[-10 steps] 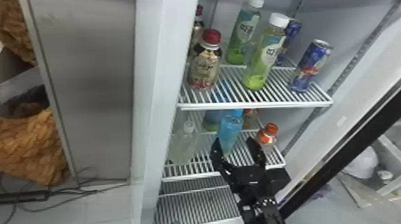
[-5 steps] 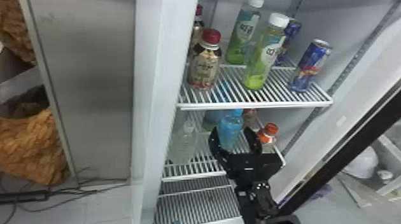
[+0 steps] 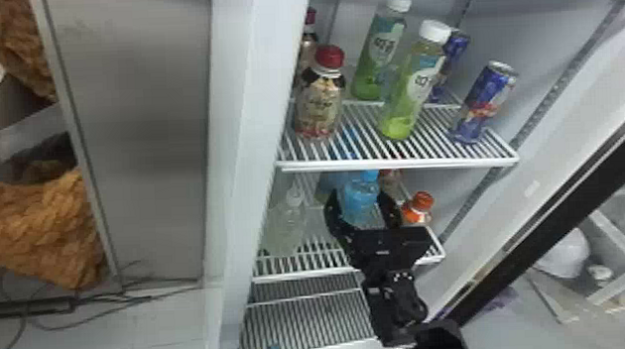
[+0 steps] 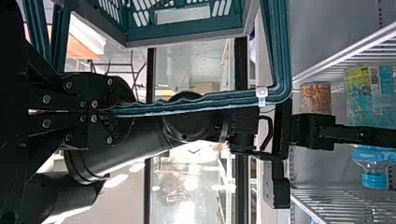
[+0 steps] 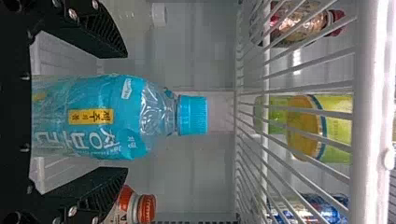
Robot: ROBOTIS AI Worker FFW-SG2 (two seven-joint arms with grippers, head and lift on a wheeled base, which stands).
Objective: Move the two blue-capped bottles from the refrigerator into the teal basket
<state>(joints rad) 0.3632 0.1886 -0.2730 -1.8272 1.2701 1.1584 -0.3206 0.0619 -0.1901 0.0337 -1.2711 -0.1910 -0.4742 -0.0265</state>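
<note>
Black right hand (image 3: 359, 199) with silver screws (image 5: 72, 211) (ribbed inside, too).

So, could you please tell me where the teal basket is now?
In the left wrist view, the teal basket hangs by its handle from the left gripper, near the refrigerator's shelves.

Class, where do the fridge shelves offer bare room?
The lowest visible shelf, left of the right arm; then the upper shelf, between the red-capped bottle and nearer white-capped bottle. Crowded: the middle shelf, around the blue-capped bottle.

I can make out white Korean lettering (image 5: 95, 140) and a yellow label (image 5: 91, 116) on the blue-capped bottle (image 5: 123, 112).
</note>
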